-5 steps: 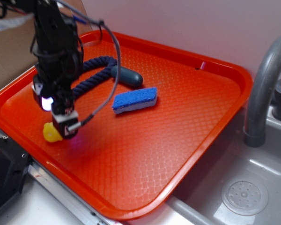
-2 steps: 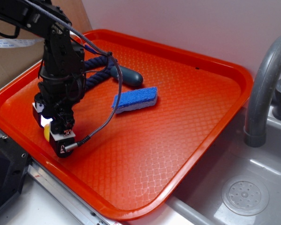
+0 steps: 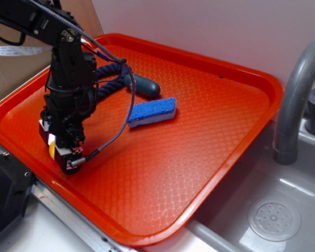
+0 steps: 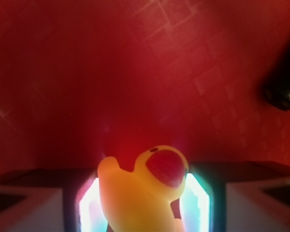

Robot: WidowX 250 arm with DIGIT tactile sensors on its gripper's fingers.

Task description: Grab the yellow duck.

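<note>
Orange tray [image 3: 210,131] under me, beside sink. My gripper [image 3: 63,152] down at tray's near-left edge, tips at tray surface. Fingers [image 4: 203,203] narrowed, pressing both sides of yellow duck [image 4: 140,193]. Duck wedged between pads, red beak up toward wrist camera.

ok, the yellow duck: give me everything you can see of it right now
The yellow duck is a small, rounded, glossy bright-yellow toy, rubbery-looking, with a red-orange beak. In the wrist view it sits between the fingers of the gripper, touching them, low over the orange tray. In the exterior view only a yellow sliver shows. Whether it rests on the tray is unclear.
</note>
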